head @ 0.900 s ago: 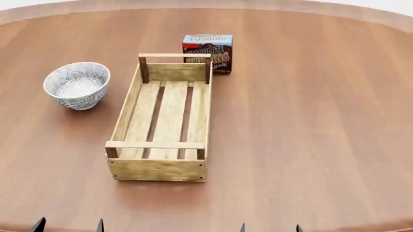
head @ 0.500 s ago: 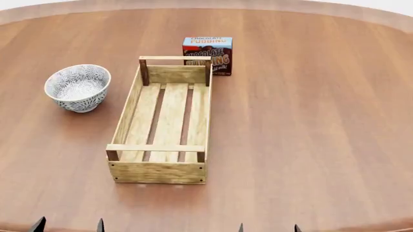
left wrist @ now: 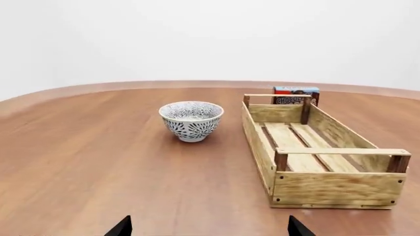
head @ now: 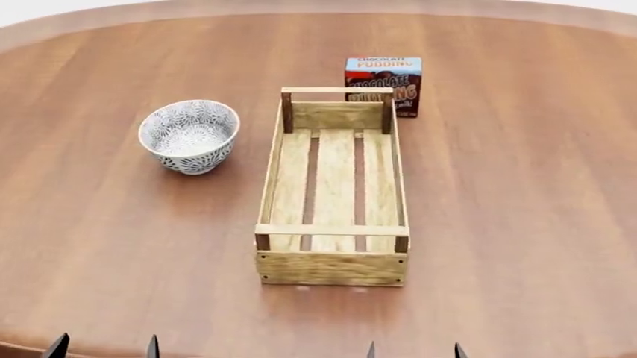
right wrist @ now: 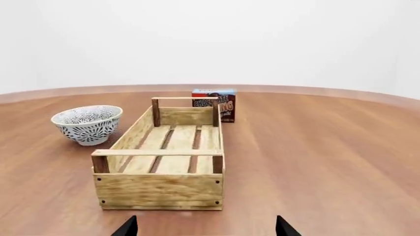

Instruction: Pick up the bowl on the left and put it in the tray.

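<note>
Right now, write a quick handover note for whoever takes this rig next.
Left gripper: open, holding nothing, only its fingers' tips show at the head view's bottom edge.
Right gripper: the same.
The bowl stands upright on the table, left of the tray and apart from it.
The tray holds nothing.
Done: nothing.
Left: grasp the bowl, lift it, set it in the tray.

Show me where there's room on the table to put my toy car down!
Lots of bare table lies right of the tray, and more in front of it. The tray's slatted floor is free too. It's tighter between the bowl and the tray, and by the pudding box.
</note>
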### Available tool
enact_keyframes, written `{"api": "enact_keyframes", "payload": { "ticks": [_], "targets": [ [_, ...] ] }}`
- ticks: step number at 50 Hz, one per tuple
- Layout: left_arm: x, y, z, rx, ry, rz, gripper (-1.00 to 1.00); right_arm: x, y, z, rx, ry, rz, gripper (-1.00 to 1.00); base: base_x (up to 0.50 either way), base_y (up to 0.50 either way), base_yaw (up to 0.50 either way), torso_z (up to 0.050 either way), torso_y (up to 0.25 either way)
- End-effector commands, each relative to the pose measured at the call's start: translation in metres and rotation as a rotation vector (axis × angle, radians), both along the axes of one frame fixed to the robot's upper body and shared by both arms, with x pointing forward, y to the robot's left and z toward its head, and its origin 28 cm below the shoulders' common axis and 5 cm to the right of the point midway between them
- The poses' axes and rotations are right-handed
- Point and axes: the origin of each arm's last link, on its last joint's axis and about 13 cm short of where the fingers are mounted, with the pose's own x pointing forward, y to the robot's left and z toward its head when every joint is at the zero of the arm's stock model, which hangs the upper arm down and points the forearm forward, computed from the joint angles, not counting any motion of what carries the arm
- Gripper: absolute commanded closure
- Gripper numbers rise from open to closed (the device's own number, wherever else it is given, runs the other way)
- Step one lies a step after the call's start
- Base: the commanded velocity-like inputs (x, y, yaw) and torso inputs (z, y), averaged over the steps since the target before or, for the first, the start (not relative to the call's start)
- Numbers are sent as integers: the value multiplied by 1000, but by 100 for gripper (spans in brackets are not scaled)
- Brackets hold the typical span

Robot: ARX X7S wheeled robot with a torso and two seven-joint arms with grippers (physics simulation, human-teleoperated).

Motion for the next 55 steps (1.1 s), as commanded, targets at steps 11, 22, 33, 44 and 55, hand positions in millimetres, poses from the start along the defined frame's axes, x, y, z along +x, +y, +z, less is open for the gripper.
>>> {"api": "enact_keyframes", "payload": {
  "ticks": [11,22,33,44,55],
  "targets": [
    [0,0,-2,-5,8,0,-100,-1,0,-1,-1,-4,3,-100,0,500,0,0,0],
    [0,0,-2,-6,9,0,-100,-1,0,-1,0,-3,1,-100,0,500,0,0,0],
    [-1,0,-2,-5,9,-1,-100,-1,0,0,1,-5,-1,-100,0,500,0,0,0],
    [-1,0,-2,-6,10,0,-100,-1,0,-1,3,-1,4,-100,0,451,0,0,0],
    [-1,0,-1,-5,8,-1,-100,-2,-1,2,21,-26,-5,-100,86,0,0,0,0]
  ]
}}
